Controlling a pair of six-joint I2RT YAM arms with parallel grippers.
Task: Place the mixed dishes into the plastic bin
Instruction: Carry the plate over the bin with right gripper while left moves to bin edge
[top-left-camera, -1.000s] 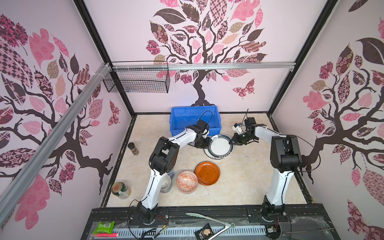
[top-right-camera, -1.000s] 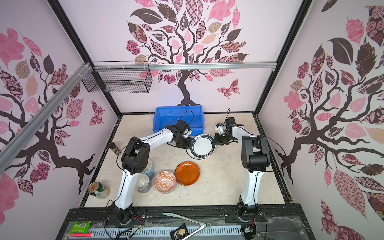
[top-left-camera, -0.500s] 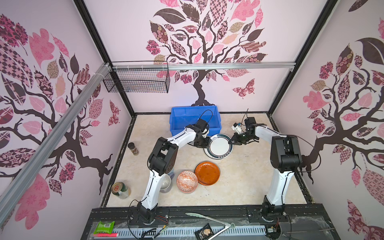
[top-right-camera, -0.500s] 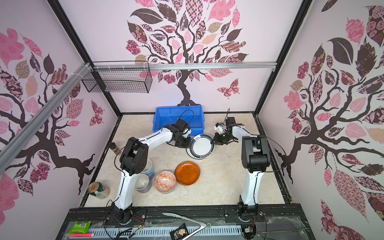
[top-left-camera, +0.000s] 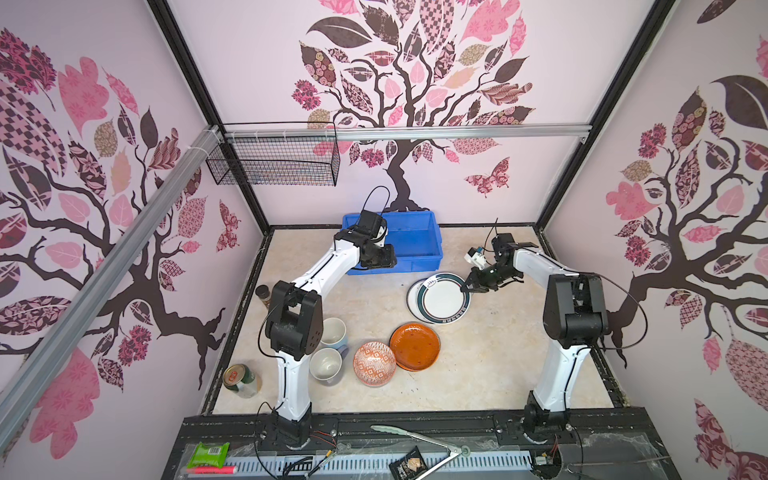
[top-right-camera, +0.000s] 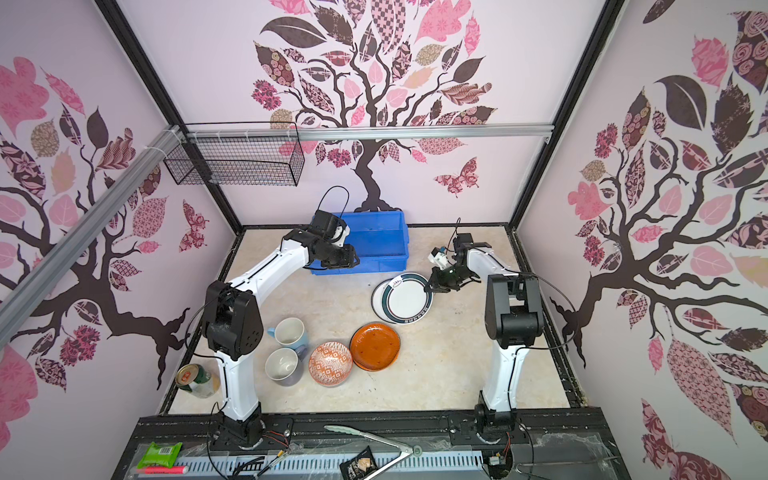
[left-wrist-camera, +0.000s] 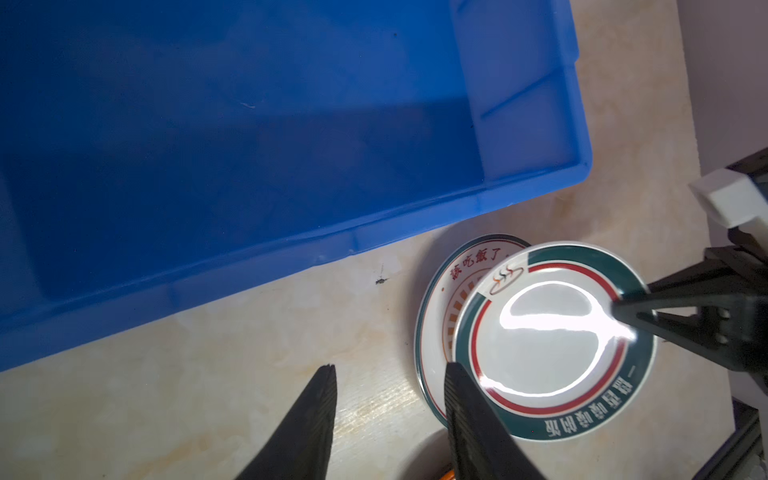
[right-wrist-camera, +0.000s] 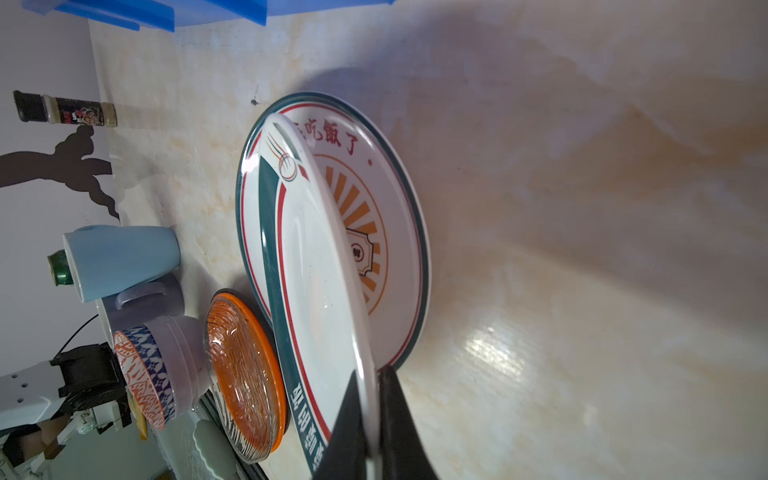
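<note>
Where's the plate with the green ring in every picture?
A top view: green-ringed plate right of middle, in front of the blue bin.
A top view: plate in the same spot, bin behind it.
Left wrist: plate near the bin's corner, overlapping the sunburst plate.
Right wrist: plate edge-on, tilted, rim in the jaws of the right gripper.
Shared landmark: the blue bin.

R gripper (right-wrist-camera: 369, 374) grips the edge of the green-rim plate (right-wrist-camera: 307, 270), one finger on each face, holding it tilted over the sunburst plate (right-wrist-camera: 374, 199), which lies flat on the table (right-wrist-camera: 582, 208). Just beside them are an orange plate (right-wrist-camera: 245, 365) & patterned bowl (right-wrist-camera: 166, 365), then a blue mug (right-wrist-camera: 120, 262) touching a 2nd mug (right-wrist-camera: 143, 301), w/ a can (right-wrist-camera: 60, 268) behind. A spice jar (right-wrist-camera: 66, 112) stands by the wall, and the bin (right-wrist-camera: 124, 12) shows only a blue corner.
</note>
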